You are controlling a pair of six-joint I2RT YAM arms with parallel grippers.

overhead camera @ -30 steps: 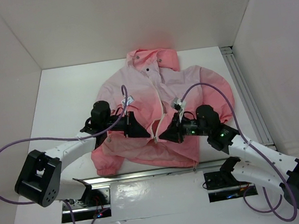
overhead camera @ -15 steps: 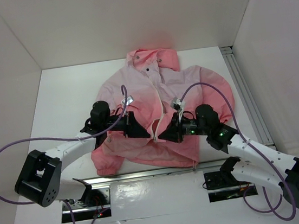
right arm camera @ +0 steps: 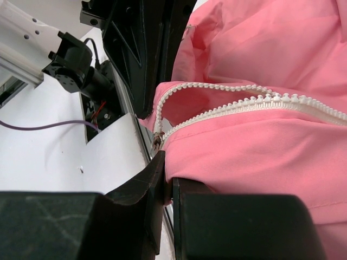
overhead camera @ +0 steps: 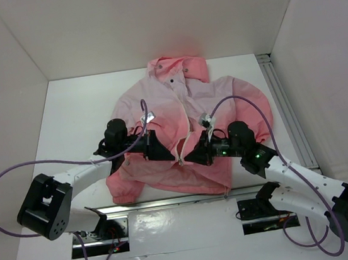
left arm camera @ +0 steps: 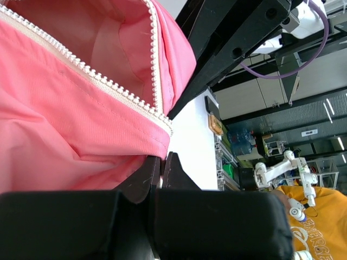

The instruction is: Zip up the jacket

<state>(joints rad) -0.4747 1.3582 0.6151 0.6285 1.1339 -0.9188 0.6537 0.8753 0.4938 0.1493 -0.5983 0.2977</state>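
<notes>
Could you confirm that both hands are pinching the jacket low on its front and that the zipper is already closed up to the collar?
Not quite: the zipper is open, not closed. The left wrist view shows its two rows of teeth spread apart, and the right wrist view agrees. The rest holds: the left hand and right hand are both shut on the jacket low on its front.

A thin hooded jacket, pale pink fading to coral at hood, sleeves and hem, lies front-up on the white table. Its hood points to the table's far edge and its rumpled hem to the near edge. The white-toothed front zipper is undone near the hem, its two tooth rows gaping apart and meeting only at the slider.
</notes>
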